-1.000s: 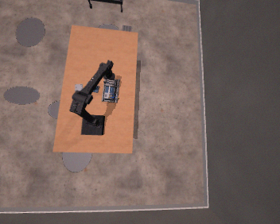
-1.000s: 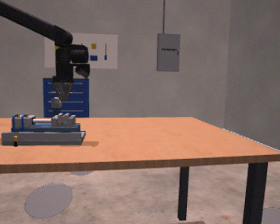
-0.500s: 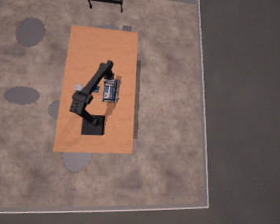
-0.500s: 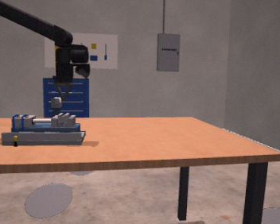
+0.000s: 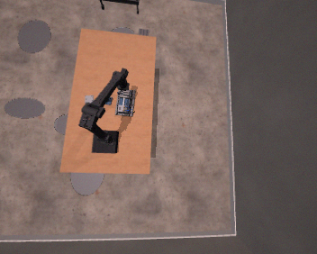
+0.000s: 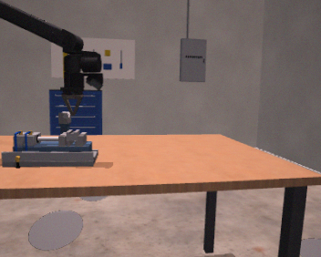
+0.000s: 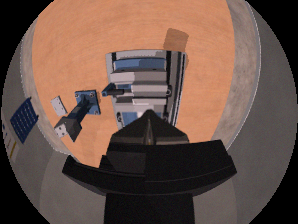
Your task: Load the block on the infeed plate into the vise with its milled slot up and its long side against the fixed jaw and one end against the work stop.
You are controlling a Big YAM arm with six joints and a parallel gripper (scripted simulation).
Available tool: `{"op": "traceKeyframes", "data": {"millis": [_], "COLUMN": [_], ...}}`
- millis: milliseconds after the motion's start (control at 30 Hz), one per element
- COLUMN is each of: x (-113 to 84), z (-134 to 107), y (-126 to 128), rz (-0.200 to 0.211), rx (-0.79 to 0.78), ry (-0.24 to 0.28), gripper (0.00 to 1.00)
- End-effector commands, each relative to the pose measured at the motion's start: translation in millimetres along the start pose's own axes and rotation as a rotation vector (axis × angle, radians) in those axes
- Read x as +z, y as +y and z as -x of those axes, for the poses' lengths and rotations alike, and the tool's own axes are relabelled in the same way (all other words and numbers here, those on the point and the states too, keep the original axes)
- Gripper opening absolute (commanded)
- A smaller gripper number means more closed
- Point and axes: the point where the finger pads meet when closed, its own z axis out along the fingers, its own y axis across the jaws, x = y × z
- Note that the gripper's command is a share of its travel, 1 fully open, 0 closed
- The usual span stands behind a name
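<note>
My gripper (image 6: 72, 112) (image 7: 149, 113) is shut and empty, above the vise (image 5: 118, 113) (image 6: 48, 159) (image 7: 111, 59). In the wrist view the fixed jaw (image 7: 130, 77) lies across the vise, beyond the fingertips. A light grey block (image 7: 150, 90), seemingly the part, lies between it and the moving jaw (image 7: 150, 102), parallel to both. The dark work stop (image 7: 115, 92) is at its left end. Whether the block touches the fixed jaw or stop, and its slot, cannot be made out. The cylinder rod (image 6: 48, 138) shows in the exterior view; my fingers hide it in the wrist view.
The V-block stand rises left of the vise, with its grey head (image 6: 65, 118) (image 7: 62, 130) on a post and a blue base (image 5: 108, 101) (image 7: 94, 106). The pale infeed plate (image 5: 88, 98) (image 7: 58, 105) lies farther left, with no block visible on it.
</note>
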Motion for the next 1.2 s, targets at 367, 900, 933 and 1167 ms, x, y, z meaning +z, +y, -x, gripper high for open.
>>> {"op": "traceKeyframes", "data": {"millis": [367,900,933,1167], "x": [-13.7,-12.3,-12.2,-12.3], "z": [15.7,10.9,10.4,10.2], "y": [-36.1,-39.8,-41.6,-42.0], "rz": [-0.013,-0.011,-0.011,-0.011], "rx": [0.000,-0.023,-0.017,-0.016], "ry": [-0.031,-0.029,-0.029,-0.029], "gripper": [0.00,0.00,0.00,0.00]}}
